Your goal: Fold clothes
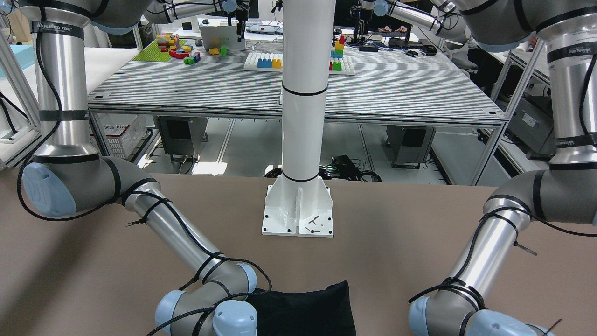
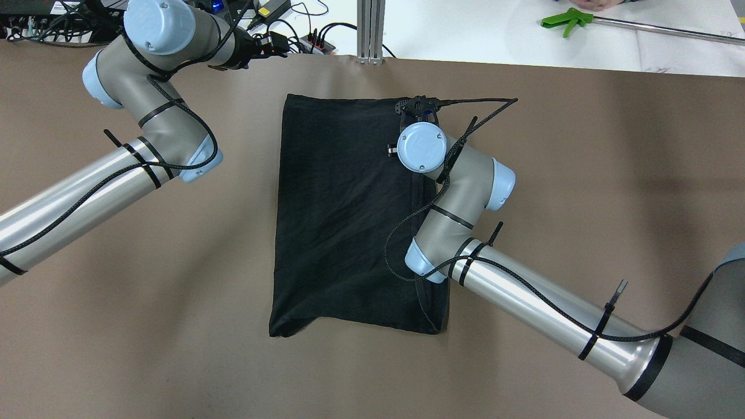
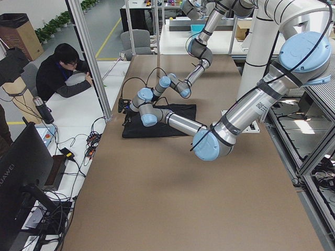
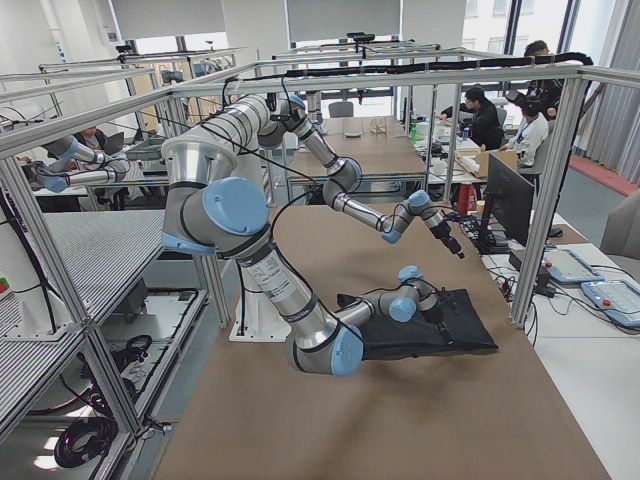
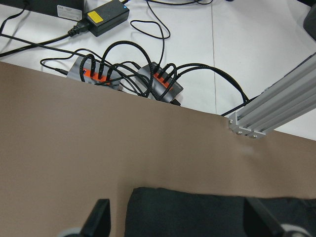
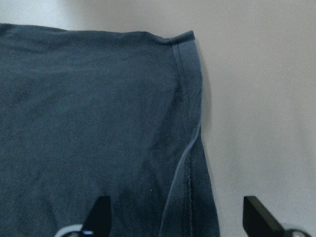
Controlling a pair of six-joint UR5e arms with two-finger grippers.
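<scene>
The black garment (image 2: 343, 215) lies flat on the brown table, folded into a tall rectangle; its near end shows in the front-facing view (image 1: 303, 308). My right gripper (image 2: 418, 107) hangs over its far right corner. In the right wrist view the right gripper (image 6: 177, 217) is open and empty, with the hemmed side edge of the garment between its fingertips. My left gripper (image 2: 273, 46) is at the far table edge, beyond the garment's far left corner. In the left wrist view the left gripper (image 5: 180, 219) is open and empty above that corner (image 5: 197, 212). No logo print shows.
Power strips and cables (image 5: 123, 79) lie just past the table's far edge. An aluminium post (image 2: 371, 29) stands there. A green tool (image 2: 564, 22) lies on the white bench beyond. The white pillar's base (image 1: 298, 212) is bolted to the table at the robot's side.
</scene>
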